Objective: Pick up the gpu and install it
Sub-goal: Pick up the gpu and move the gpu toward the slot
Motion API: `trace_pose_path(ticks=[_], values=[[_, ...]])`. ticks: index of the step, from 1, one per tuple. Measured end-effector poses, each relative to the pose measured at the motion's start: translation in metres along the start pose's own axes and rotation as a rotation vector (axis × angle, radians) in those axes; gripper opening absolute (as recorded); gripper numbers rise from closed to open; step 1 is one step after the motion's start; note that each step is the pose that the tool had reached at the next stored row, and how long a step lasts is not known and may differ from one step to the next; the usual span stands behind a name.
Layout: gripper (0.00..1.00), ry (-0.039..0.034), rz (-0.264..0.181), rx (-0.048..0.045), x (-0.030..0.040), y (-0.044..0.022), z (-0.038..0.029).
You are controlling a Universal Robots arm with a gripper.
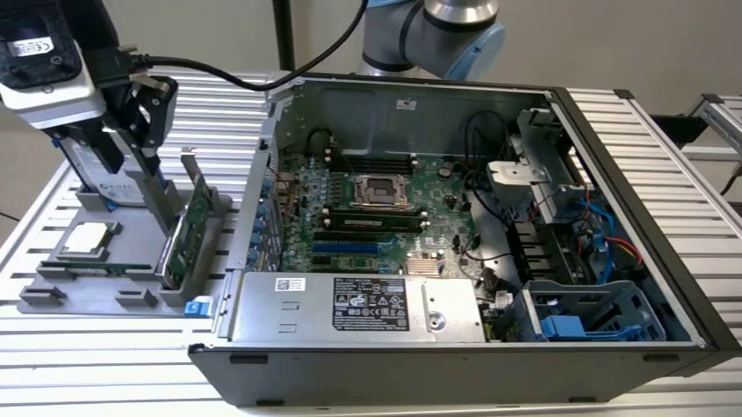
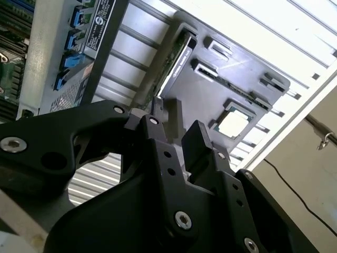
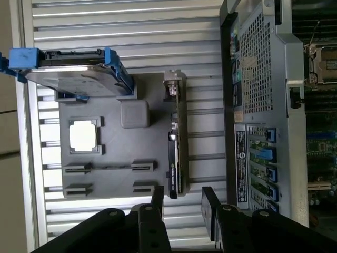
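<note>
The open computer case (image 1: 440, 382) is laid on its side on the slatted worktop (image 1: 649, 122), so the motherboard (image 1: 371, 200) is exposed from above. A grey parts tray (image 3: 116, 147) is set just beside the case. The gpu (image 3: 175, 153) is stood on edge in the tray slot nearest the case (top edge free for gripping). The claw (image 3: 184, 203) is poised over it, jaws apart, nothing clasped.

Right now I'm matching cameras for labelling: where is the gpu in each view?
Exterior view: the gpu stands on edge in the gray tray, at the exterior view's left, beside the computer case.
First wrist view: gpu edge-on along the tray's side nearest the case.
Second wrist view: gpu edge-on between tray and case.
Shared landmark: the processor in the tray.
</note>
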State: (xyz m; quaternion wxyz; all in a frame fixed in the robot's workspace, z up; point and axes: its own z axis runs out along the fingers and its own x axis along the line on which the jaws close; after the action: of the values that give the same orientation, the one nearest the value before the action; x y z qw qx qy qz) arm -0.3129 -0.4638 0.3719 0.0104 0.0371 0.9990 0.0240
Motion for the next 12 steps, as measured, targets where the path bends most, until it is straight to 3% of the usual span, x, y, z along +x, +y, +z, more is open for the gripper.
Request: trace_pose_path(ticks=[12], values=[[1.00, 0.0000, 0.000, -0.0001, 0.0001, -0.0003, 0.0064]])
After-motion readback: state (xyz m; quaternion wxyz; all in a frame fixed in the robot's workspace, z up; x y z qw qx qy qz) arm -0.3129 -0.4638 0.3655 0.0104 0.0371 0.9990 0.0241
